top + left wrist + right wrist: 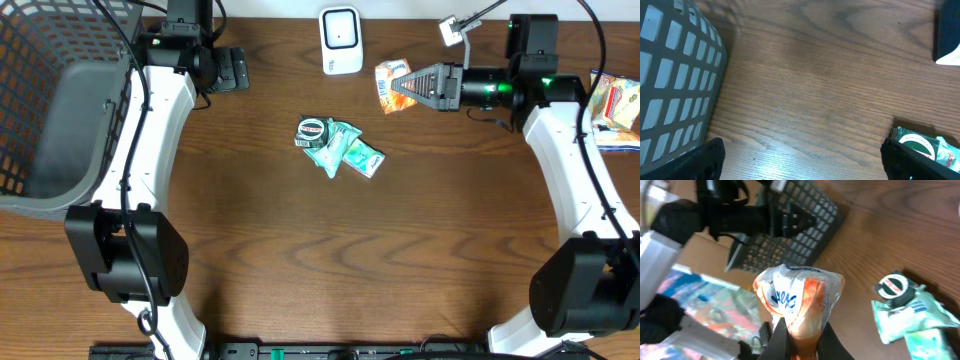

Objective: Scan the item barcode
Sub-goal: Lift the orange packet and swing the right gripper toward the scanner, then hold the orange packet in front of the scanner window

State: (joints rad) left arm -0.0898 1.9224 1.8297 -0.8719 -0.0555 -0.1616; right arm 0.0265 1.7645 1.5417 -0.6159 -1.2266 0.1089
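Brown wood-grain table point(400, 250). Grey plastic lattice basket point(60, 130) sits at its left edge. Left gripper point(802, 162) is near the basket, jaws spread wide, holding nothing. Cluster of pale green foil sachets point(340, 148) lies mid-table. White boxy scanner point(341, 40) stands at the far edge. Right gripper point(405, 86) is clamped tight on 1 orange-and-white crinkled packet point(390, 85), just right of the scanner.
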